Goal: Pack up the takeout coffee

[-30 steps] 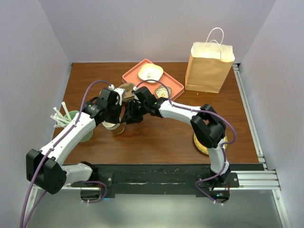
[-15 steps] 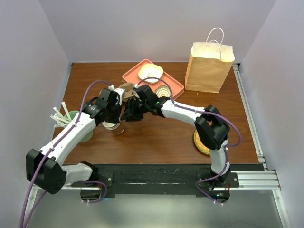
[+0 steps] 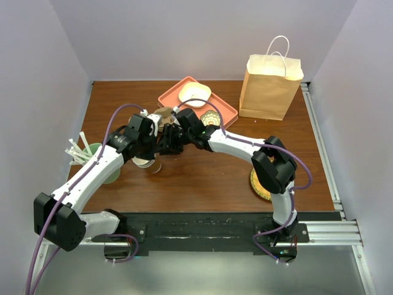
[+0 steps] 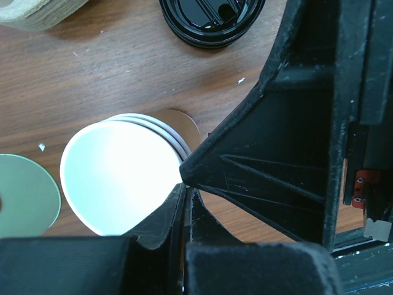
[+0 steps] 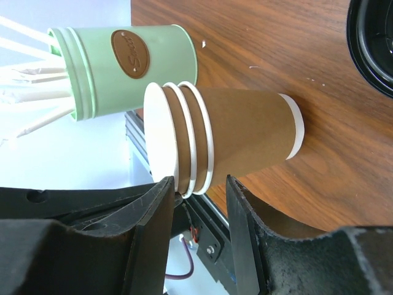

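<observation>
Separating a cup cleanly wants the left gripper (image 4: 184, 189), shut at the rim of the stacked cups (image 5: 239, 138), anchoring while the half-open, empty right gripper (image 5: 198, 182) straddling it closes gently; no lidded takeout coffee shows, perhaps hidden under the arms, just a black lid (image 4: 212, 18) nearby.

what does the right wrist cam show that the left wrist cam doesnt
Only the right wrist shows the brown outer walls of the nested cups side-on and the white sticks in the green cup. Only the left wrist looks down into the top cup's white inside and catches a beige ridged object. Both share the cups, the black lid and the wooden table.
</observation>
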